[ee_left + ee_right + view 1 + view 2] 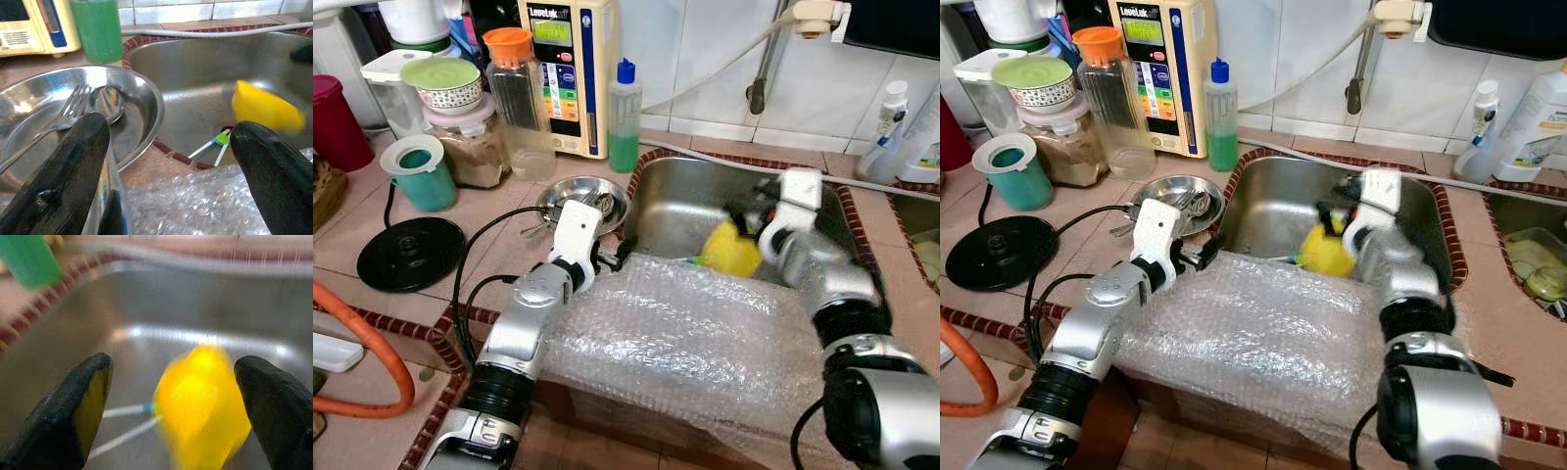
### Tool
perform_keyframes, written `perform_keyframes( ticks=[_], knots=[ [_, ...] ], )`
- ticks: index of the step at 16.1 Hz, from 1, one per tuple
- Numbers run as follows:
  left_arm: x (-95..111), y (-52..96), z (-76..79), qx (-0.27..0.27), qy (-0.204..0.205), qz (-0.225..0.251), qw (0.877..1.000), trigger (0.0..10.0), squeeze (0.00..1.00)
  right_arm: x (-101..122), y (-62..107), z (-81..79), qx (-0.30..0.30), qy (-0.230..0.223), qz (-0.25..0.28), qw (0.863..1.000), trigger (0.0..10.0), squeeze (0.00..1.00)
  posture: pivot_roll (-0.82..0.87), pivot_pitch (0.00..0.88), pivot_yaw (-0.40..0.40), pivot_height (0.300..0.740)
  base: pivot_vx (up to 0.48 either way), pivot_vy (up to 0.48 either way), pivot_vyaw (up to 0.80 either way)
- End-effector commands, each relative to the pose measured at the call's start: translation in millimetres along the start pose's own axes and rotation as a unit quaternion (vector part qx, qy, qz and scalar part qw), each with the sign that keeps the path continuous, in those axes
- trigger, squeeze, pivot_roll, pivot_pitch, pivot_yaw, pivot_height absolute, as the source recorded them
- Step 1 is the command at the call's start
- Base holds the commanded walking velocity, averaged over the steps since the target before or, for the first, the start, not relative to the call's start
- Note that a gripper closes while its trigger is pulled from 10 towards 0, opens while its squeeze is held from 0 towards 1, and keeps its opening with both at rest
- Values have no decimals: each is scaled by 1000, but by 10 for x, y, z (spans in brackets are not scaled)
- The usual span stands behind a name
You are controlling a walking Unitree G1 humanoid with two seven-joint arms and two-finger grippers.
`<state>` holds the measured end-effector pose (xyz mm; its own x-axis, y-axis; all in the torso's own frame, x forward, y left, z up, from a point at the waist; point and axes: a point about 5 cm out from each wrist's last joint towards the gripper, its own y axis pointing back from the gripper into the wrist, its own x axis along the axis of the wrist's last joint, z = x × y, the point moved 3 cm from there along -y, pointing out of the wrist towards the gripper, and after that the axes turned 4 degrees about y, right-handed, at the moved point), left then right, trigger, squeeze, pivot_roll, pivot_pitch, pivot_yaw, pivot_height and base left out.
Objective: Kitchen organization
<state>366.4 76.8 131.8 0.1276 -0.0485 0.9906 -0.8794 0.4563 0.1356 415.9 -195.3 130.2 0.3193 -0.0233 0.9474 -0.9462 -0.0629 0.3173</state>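
Note:
A yellow object [732,250] shows blurred inside the steel sink [675,196]. My right gripper [173,360] hangs over the sink, open, with the yellow object [203,404] between its fingers and touching neither. My left gripper [617,257] is open over the counter strip between the sink and a steel bowl [582,201] that holds a fork and a spoon [73,105]. A thin white stick with a blue and green end [215,142] lies on the sink bottom. Bubble wrap [685,333] covers the near part of the sink and the counter's front edge.
Behind the bowl stand a green soap bottle [625,117], an orange-lidded jar [519,98], a cream water appliance [568,69] and a teal cup [419,171]. A black kettle base [409,253] and an orange hose [372,362] lie left. White bottles [886,132] stand right.

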Motion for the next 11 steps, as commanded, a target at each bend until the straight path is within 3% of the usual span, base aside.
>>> perform_keyframes(
  ticks=[1, 2, 3, 6, 8, 11],
  knots=[
    [-2, -4, -5, -1, -12, -5, 1000, 10000, 0, -13, 0, 1, 7, -11, -7, 1000, 10000, 1000, 54, 0, 12, 740, 0, 0, 0],
    [0, -6, -6, 0, -12, -5, 1000, 10000, 0, -31, 6, 134, -54, 75, -15, 996, 10000, 1000, 54, 0, 12, 740, 0, 0, 0],
    [-6, -4, -12, 1, -12, -6, 1000, 10000, 0, -22, 4, 109, -34, 31, -4, 999, 10000, 1000, 52, 0, 12, 740, 0, 0, 0],
    [10, 8, -221, 60, -13, -6, 998, 10000, 0, 129, 29, 105, -35, 41, 35, 998, 10000, 1000, 52, 0, 12, 740, 0, 0, 0],
    [37, 22, -356, 87, -14, -6, 996, 10000, 0, 178, 59, -46, -9, 43, 52, 998, 10000, 1000, 52, 0, 13, 740, 0, 0, 0],
    [151, 37, -495, 110, -8, 9, 994, 10000, 0, 195, 212, -475, 86, 67, 80, 991, 10000, 1000, 50, 0, 16, 740, 0, 0, 0]
  ],
)
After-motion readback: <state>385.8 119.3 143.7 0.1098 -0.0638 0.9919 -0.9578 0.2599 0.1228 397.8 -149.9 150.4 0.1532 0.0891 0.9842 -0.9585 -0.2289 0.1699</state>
